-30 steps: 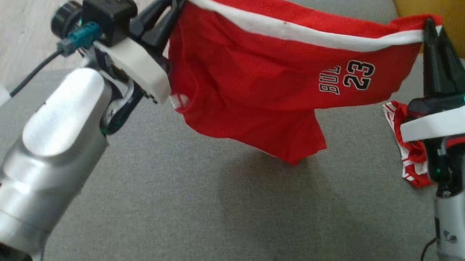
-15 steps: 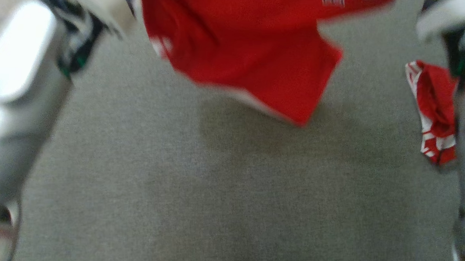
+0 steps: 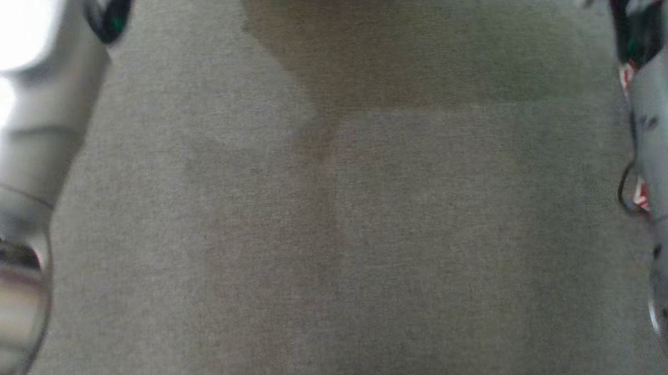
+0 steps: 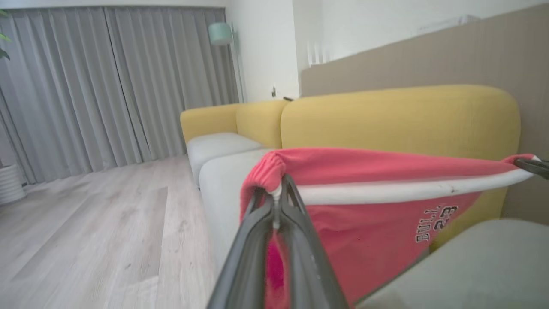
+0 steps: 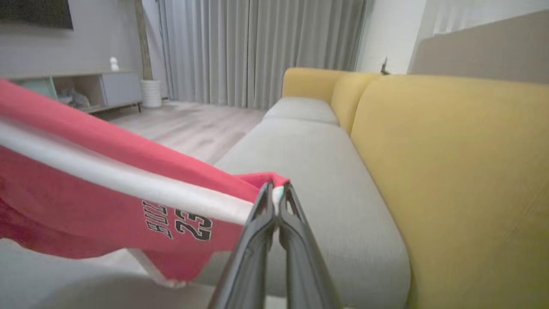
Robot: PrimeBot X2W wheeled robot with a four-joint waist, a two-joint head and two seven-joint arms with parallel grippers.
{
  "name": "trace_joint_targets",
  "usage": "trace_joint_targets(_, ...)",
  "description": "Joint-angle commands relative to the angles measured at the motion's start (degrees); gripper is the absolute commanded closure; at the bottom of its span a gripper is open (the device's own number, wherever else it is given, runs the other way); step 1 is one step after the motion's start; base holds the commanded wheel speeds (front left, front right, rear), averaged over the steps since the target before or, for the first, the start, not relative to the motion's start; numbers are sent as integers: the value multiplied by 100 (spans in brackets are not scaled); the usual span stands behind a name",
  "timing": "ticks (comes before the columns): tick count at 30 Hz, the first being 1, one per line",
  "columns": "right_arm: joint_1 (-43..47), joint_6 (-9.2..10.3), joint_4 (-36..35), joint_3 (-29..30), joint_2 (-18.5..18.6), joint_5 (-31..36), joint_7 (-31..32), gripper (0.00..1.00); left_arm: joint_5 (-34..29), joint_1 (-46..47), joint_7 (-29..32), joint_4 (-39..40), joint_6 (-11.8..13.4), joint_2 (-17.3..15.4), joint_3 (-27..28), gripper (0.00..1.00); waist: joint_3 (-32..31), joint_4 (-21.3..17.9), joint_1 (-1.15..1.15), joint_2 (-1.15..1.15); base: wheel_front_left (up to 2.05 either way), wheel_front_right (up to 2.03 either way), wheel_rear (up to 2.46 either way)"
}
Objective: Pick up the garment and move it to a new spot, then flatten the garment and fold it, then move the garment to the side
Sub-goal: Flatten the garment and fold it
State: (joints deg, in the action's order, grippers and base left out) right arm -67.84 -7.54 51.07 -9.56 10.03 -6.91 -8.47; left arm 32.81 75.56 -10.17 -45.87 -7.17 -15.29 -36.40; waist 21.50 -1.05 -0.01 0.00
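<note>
The garment (image 4: pixel 364 223) is a pair of red shorts with a white side stripe and a "BULLS 23" print. It hangs stretched in the air between my two grippers above the grey seat cushion (image 3: pixel 332 238). In the left wrist view my left gripper (image 4: pixel 276 191) is shut on one bunched waistband corner, and the right gripper's tip (image 4: pixel 532 165) holds a leg hem corner. The right wrist view has my right gripper (image 5: pixel 276 193) shut on its end of the garment (image 5: pixel 85 193). In the head view the garment's shadow (image 3: pixel 374 48) lies on the cushion between my two pale forearms.
A yellow sofa backrest (image 5: pixel 450 171) runs behind the grey seats (image 5: pixel 309 171). Wooden floor (image 4: pixel 85 231), grey curtains (image 4: pixel 107 81) and a low cabinet (image 5: pixel 98 88) lie beyond. A scrap of red-and-white cloth (image 3: pixel 626 76) peeks out beside my right forearm (image 3: pixel 666 140).
The head view has swung down over the cushion, so the garment and both grippers have slid out past its top edge. Both grips on the waistband and leg hem hold as before.
</note>
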Motion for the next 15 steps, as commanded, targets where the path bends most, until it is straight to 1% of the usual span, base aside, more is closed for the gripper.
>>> trace_joint_targets(1, 103, 5, 14, -113, 16, 9, -47, 100, 29, 7, -85, 47, -18, -214, 16, 100, 9, 56, 1, 0, 0, 0, 0)
trace_joint_targets(3, 303, 5, 325, -323, 95, -45, -31, 100, 103, -328, -133, 54, -26, -122, -378, 100, -18, 102, 1, 0, 0, 0, 0)
trace_joint_targets(5, 500, 5, 567, -573, 183, -150, 23, 100, 220, -662, -148, 200, -29, -150, -874, 100, -46, 138, 1, 0, 0, 0, 0)
trace_joint_targets(8, 822, 5, 813, -1007, 330, -447, 203, 100, 466, -1119, -176, 466, -30, -342, -1536, 100, -179, 188, 1, 0, 0, 0, 0)
trace_joint_targets(10, 1049, 5, 880, -1342, 471, -692, 374, 100, 708, -1419, -178, 647, -30, -492, -1871, 100, -308, 203, 1, 0, 0, 0, 0)
trace_joint_targets(13, 1389, 5, 833, -1827, 715, -1121, 651, 100, 936, -1776, -161, 916, -31, -745, -2345, 100, -529, 199, 1, 0, 0, 0, 0)
trace_joint_targets(15, 1621, 5, 701, -2172, 888, -1449, 859, 100, 1086, -1970, -151, 1062, -31, -892, -2552, 100, -686, 182, 1, 0, 0, 0, 0)
